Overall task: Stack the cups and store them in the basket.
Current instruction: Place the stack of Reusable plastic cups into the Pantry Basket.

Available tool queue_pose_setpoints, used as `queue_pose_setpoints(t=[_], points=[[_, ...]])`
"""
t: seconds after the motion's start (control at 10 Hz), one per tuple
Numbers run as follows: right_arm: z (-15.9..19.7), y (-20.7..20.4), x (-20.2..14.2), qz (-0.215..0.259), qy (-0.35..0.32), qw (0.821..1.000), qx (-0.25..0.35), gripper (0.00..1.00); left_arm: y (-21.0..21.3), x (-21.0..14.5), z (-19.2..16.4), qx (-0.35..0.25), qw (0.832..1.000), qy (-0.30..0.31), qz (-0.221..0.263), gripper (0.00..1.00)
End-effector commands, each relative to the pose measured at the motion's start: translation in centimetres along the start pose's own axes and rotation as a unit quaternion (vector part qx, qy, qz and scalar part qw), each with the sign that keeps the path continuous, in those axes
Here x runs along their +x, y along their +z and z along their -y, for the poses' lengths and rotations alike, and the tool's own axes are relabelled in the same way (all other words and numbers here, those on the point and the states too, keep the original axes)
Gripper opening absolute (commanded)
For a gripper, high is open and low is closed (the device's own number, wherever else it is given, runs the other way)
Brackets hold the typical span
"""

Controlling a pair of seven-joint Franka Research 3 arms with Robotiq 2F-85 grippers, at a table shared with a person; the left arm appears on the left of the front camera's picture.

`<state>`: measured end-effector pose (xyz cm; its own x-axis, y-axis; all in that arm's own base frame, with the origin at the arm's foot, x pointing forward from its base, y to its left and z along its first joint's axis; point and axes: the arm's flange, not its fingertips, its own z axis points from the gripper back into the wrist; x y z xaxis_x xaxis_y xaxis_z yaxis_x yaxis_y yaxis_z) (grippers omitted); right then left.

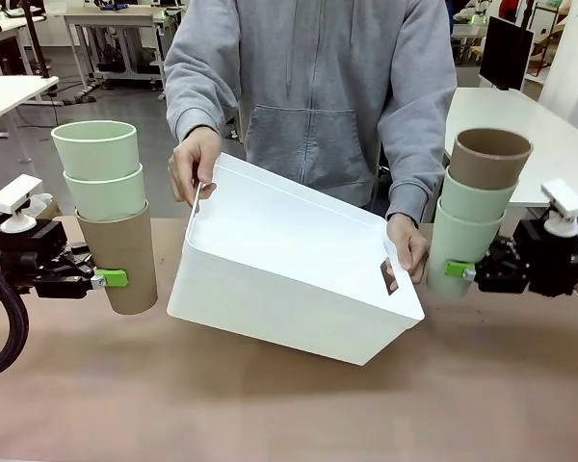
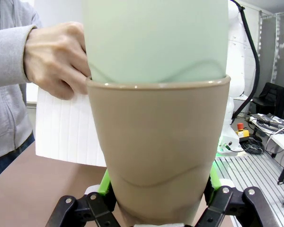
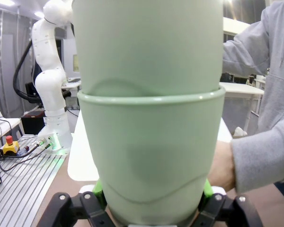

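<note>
A person (image 1: 318, 87) is holding the basket (image 1: 289, 289) tilted in the middle, mouth facing the robot. The left gripper (image 1: 111, 278) is clamping the left stack of cups (image 1: 106, 197) (upright) just beside it; the right gripper (image 1: 456, 270) is clamping the right stack of cups (image 1: 472, 217), equally near.

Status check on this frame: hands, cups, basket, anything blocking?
Left hand shut on brown-bottomed stack. Right hand shut on mint-bottomed stack. Basket tilted between them, held by person. Path looks open.
</note>
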<state>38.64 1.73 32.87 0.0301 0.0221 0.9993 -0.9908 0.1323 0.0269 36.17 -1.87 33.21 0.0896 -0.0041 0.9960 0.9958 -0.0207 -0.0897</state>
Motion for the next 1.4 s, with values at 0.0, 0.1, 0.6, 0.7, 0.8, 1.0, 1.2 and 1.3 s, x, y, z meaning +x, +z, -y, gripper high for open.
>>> queue_pose_setpoints(t=[0.0,0.1,0.6,0.7,0.8,1.0,1.2,1.3], points=[[-3.8,-0.7,6.6,-0.047,-0.012,0.999,-0.019,0.84,-0.1,0.6,0.0,0.001,1.0,0.001,0.007,0.85],[-4.5,-1.2,8.9,-0.06,-0.02,0.998,-0.024,0.84,-0.1,0.6,0.0,0.001,1.0,0.001,0.007,0.85],[-5.5,-9.5,15.5,-0.208,-0.011,0.975,-0.07,0.84,-0.1,0.6,0.0,0.001,1.0,0.001,0.007,0.85],[-4.8,-11.8,15.9,-0.245,-0.005,0.967,-0.075,0.84,-0.1,0.6,0.0,0.001,1.0,0.001,0.007,0.85],[-4.3,-13.8,15.9,-0.278,0.0,0.957,-0.08,0.84,-0.1,0.6,0.0,0.001,1.0,0.001,0.007,0.85],[-3.3,-17.4,15.5,-0.331,0.008,0.94,-0.086,0.84,-0.1,0.6,0.0,0.001,1.0,0.001,0.007,0.85],[-2.3,-20.2,14.8,-0.368,0.009,0.926,-0.087,0.84,-0.1,0.6,0.0,0.001,1.0,0.001,0.007,0.85],[-2.3,-21.0,14.2,-0.384,0.008,0.919,-0.087,0.84,-0.1,0.6,0.0,0.001,1.0,0.001,0.007,0.85]])
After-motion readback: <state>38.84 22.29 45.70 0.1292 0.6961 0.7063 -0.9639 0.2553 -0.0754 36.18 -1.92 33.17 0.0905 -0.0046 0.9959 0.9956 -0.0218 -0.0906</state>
